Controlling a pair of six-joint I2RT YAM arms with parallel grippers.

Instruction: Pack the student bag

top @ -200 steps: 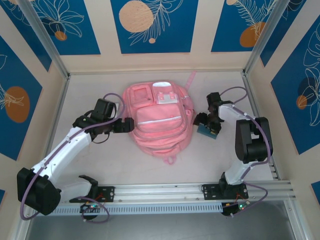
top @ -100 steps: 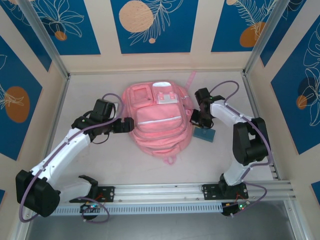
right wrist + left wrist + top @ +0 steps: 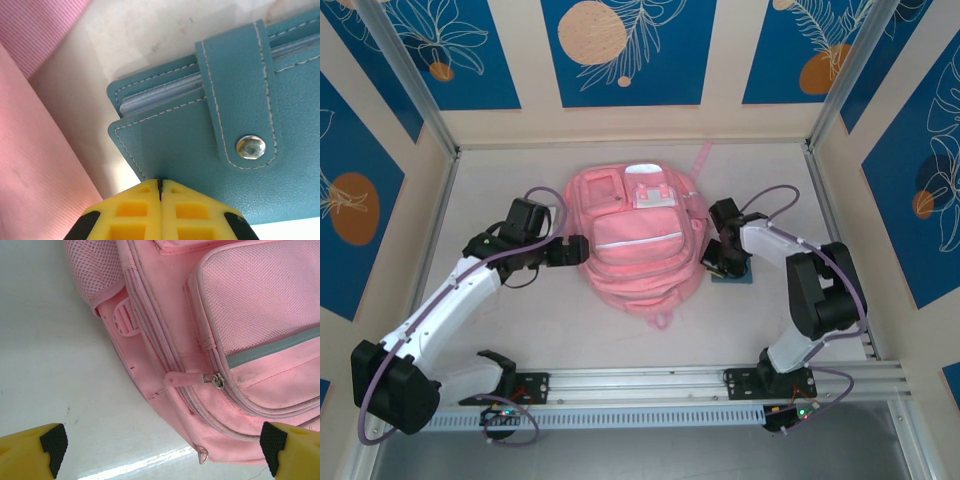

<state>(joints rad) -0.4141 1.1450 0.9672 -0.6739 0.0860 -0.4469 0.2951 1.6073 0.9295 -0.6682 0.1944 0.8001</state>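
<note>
Left gripper (image 3: 162,452) spread wide, student bag (image 3: 240,315) just ahead, its zipped corner between the fingers, right gripper (image 3: 160,187) pinched closed, tips against the teal wallet (image 3: 200,150), bag close alongside.

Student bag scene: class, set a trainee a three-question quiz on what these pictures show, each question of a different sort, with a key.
1. True or false: the left end effector is shut.
2. Which thing lies beside the student bag, at the tips of the right end effector? A: teal snap wallet. B: red pencil case. C: water bottle.
3. Fill in: the right end effector's jaws are ____.

Key: 1 false, its jaws stand wide open near the bag. 2 A. 3 shut.
</note>
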